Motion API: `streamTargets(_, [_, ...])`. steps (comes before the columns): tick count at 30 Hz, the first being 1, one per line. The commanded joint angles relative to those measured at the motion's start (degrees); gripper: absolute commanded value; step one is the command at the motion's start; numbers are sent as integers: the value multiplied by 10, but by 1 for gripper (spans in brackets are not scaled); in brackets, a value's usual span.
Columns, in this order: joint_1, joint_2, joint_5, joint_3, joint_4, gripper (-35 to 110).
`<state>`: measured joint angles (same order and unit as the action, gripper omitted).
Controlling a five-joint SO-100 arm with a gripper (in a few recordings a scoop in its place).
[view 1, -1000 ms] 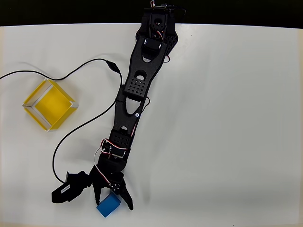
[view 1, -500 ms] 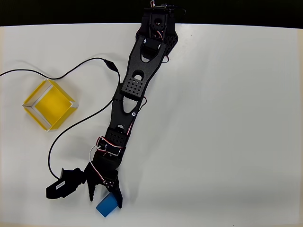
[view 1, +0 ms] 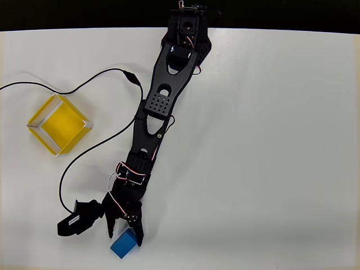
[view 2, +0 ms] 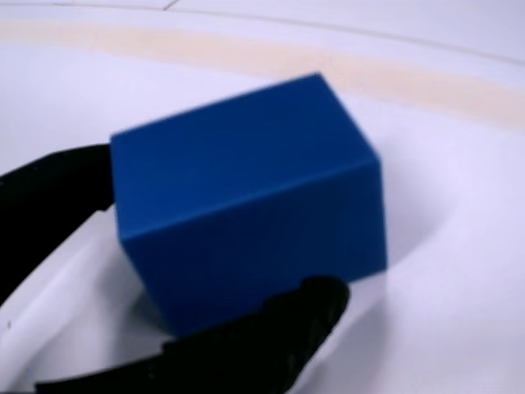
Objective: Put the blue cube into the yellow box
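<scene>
A plain white table (view 1: 270, 169) is filling the overhead view, with a dark strip running along its far edge. The black arm (view 1: 160, 112) is stretching from the top of that view down toward the lower left, and a thin black cable (view 1: 84, 152) is curling across the surface beside it. The gripper (view 1: 124, 232) is sitting low near the bottom edge, its jaws standing apart on either side of the blue cube (view 1: 124, 246). The cube is lying flat on the table, its long axis running diagonally from lower left to upper right in the overhead view. In the wrist view the blue cube (view 2: 246, 205) is looming large between two dark fingers (view 2: 271, 336), one at the left, one below. The yellow box (view 1: 59, 124) is resting well apart at the left, turned corner-on like a diamond.
</scene>
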<state>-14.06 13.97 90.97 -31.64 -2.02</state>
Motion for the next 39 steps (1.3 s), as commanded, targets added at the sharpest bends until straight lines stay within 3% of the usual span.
streamTargets(1, [-3, 46, 16, 72, 17, 34])
streamTargets(27, [-11, 37, 69, 79, 27, 18])
streamTargets(39, [-35, 233, 64, -48, -50, 17])
